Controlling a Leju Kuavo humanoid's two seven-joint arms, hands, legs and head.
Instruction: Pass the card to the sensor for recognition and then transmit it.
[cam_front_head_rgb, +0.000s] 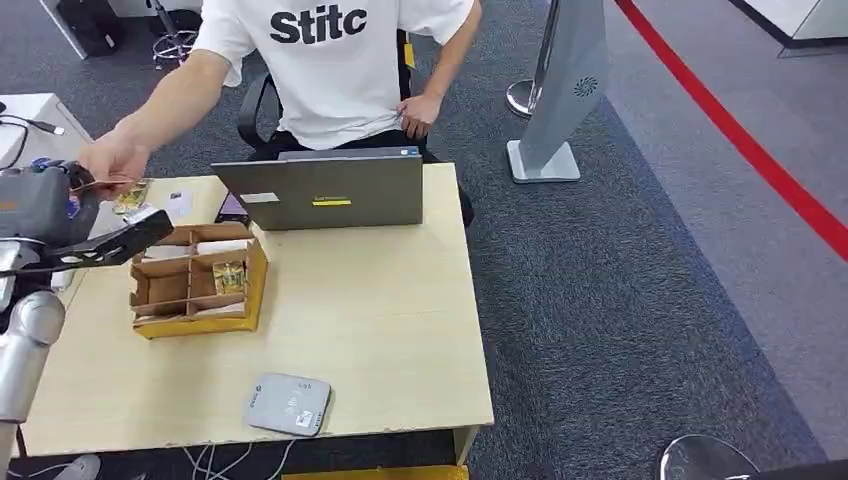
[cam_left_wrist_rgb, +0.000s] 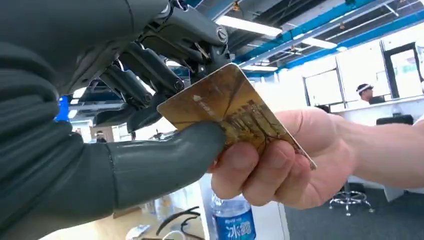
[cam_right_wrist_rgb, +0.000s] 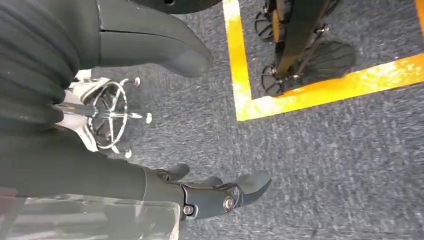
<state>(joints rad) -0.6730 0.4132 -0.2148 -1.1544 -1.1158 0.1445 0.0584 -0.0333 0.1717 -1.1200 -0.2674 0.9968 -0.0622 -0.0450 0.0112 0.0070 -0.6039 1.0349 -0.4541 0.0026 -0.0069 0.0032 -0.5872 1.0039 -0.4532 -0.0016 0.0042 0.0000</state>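
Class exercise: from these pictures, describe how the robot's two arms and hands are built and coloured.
The left arm is a silver tube. The left hand has a grey ribbed cover, a thick grey thumb and darker jointed fingers with bare metal links. The right hand matches: ribbed grey cover, black fingers.

The left hand (cam_left_wrist_rgb: 165, 105) has a grey ribbed cover, a thick smooth grey thumb and darker linked fingers with round pivot screws. A silver arm (cam_front_head_rgb: 25, 345) carries it. The right hand (cam_right_wrist_rgb: 150, 120) is likewise grey, with dark fingers.

We see even, bright overhead light on the table (cam_front_head_rgb: 400, 330), casting soft shadows. In the left wrist view, ceiling strip lights (cam_left_wrist_rgb: 250, 26) and windows (cam_left_wrist_rgb: 360, 75) glare; the background is softly blurred.
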